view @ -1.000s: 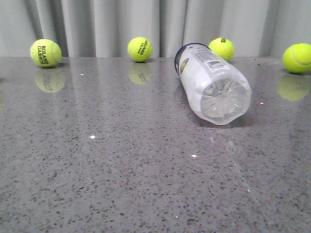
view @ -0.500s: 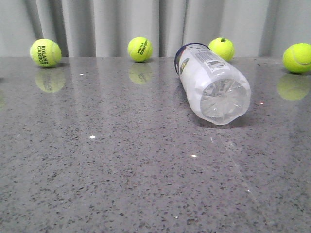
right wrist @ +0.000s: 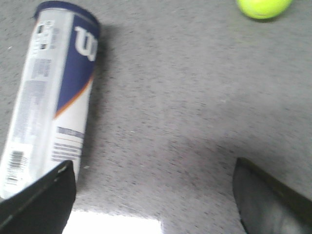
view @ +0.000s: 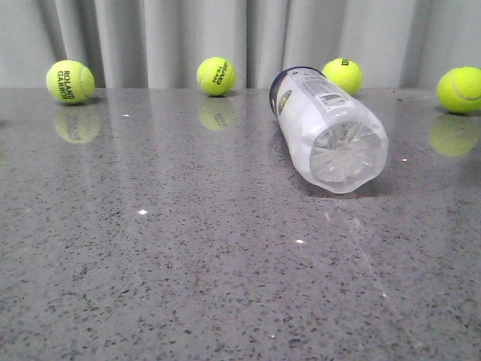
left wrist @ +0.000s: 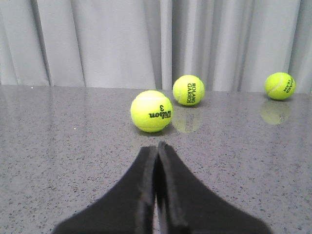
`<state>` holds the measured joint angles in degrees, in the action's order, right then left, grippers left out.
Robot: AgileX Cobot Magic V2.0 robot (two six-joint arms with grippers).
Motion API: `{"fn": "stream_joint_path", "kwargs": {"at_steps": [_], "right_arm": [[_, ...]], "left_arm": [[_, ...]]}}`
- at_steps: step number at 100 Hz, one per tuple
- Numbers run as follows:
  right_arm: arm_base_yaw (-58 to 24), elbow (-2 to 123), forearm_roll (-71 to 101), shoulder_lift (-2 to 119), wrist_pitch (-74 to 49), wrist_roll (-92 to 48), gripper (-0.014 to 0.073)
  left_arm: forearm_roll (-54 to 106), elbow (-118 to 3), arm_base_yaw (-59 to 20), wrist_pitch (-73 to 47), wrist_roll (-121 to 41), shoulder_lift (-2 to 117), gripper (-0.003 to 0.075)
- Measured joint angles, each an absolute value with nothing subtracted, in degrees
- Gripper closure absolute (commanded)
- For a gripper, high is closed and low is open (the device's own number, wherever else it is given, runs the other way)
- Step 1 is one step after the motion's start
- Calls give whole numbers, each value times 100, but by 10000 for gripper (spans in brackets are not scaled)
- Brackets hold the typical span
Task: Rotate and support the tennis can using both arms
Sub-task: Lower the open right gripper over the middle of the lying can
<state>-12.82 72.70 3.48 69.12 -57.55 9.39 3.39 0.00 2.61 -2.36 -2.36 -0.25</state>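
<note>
Jaws clear of empty tennis can (view: 328,128).

Shiny grey speckled table (view: 188,286), small bright light spots on it. Far behind, pale grey curtain (view: 165,37) hanging in folds.

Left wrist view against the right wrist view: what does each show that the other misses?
Only the left wrist view shows the curtain, three tennis balls, among them the Wilson ball and the Roland Garros ball, and the left gripper with its jaws pressed together, empty. Only the right wrist view shows the tennis can lying on its side, and the right gripper with its jaws spread wide, one beside the can's end. Both share the grey speckled table; the right also catches one tennis ball's edge.
</note>
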Motion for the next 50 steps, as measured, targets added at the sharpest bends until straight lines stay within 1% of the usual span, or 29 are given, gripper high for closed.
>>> {"fn": "stream_joint_path", "kwargs": {"at_steps": [30, 50], "right_arm": [[-2078, 8750, 398, 8783, -6254, 1325, -51], [-2162, 9543, 792, 9775, -6347, 1493, -51]], "left_arm": [[339, 0, 261, -236, -236, -25, 740], [339, 0, 261, -236, -236, -25, 740]]}}
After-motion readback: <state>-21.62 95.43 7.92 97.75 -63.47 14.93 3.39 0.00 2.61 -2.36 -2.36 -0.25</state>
